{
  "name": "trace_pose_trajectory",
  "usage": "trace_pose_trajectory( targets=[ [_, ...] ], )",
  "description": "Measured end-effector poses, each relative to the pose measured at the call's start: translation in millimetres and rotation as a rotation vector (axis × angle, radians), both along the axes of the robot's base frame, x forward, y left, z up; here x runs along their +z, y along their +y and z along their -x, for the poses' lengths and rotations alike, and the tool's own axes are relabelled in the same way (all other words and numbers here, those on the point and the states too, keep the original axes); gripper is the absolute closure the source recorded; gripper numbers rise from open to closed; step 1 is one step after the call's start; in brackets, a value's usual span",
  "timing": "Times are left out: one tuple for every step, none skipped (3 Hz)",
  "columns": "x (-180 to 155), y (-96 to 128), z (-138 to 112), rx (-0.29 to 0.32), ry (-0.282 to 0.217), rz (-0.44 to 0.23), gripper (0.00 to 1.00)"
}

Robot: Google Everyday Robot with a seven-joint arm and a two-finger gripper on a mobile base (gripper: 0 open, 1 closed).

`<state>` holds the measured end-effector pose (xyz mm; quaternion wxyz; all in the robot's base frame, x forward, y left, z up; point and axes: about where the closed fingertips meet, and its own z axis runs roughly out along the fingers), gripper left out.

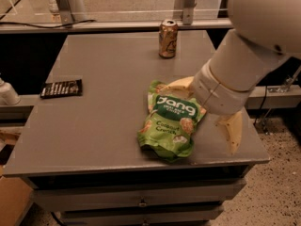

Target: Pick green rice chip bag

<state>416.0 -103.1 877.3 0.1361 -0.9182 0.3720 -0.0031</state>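
The green rice chip bag [169, 125] lies flat on the grey table [103, 121], right of centre near the front edge, with its white "Jang" lettering facing up. My gripper [199, 118] hangs low over the bag's right side. It is open, with its two cream fingers spread wide. One finger [178, 85] lies at the bag's top edge. The other finger [233, 133] points down to the right of the bag, near the table's right edge. The white arm covers the bag's upper right corner. Nothing is held.
A brown drink can [168, 38] stands upright at the back of the table. A flat black packet [61, 88] lies near the left edge. Drawers [141, 202] sit under the tabletop. Metal posts and a rail run behind the table.
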Motion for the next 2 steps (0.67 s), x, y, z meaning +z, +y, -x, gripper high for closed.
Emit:
trace_pose_trajectory(
  targets=[
    [-23.9, 22.7, -2.7, 0.089, 0.018, -0.008, 0.0],
    [-38.5, 42.6, -2.7, 0.154, 0.021, -0.015, 0.0]
  ],
)
